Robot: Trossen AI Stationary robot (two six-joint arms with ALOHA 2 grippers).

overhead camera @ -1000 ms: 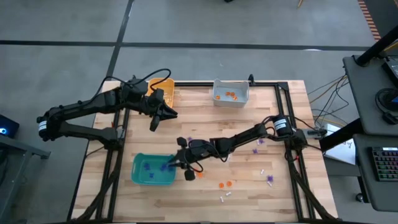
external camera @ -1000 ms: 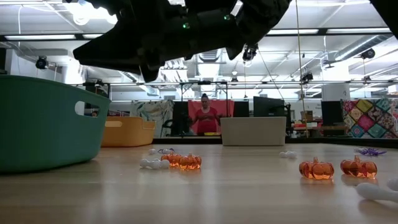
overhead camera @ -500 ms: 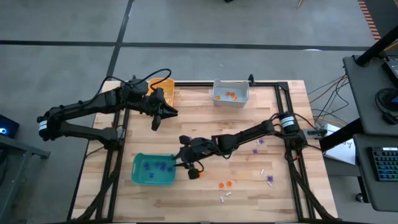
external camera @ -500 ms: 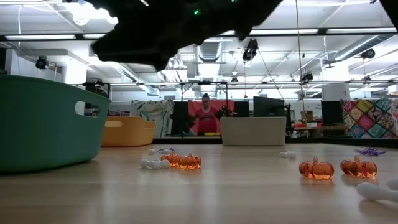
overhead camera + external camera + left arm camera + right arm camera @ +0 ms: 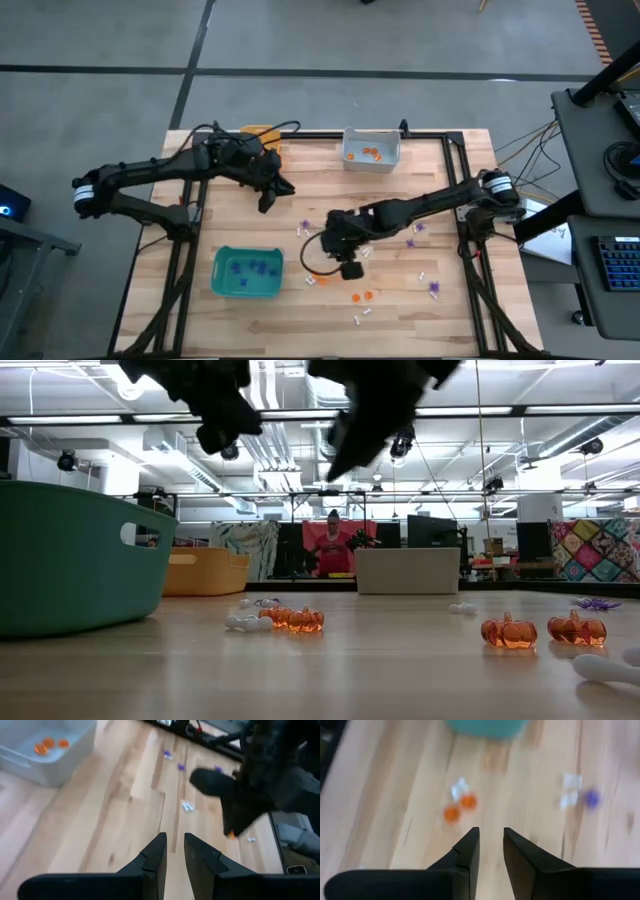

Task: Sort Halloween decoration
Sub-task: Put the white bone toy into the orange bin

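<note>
Trinkets lie scattered on the worktop (image 5: 240, 230): purple ones (image 5: 248, 268) in the teal bin (image 5: 219, 283), orange ones (image 5: 371, 153) in the grey bin (image 5: 371, 165) at the far edge, 2 orange ones (image 5: 361, 296) loose near the front. Right gripper (image 5: 348, 262) hangs over the worktop's middle, right of the teal bin, fingers (image 5: 465, 851) a narrow gap apart, pinching nothing. Left gripper (image 5: 272, 195) hovers near the orange-yellow bin (image 5: 262, 131), fingers (image 5: 155, 852) also slightly parted, empty.
</note>
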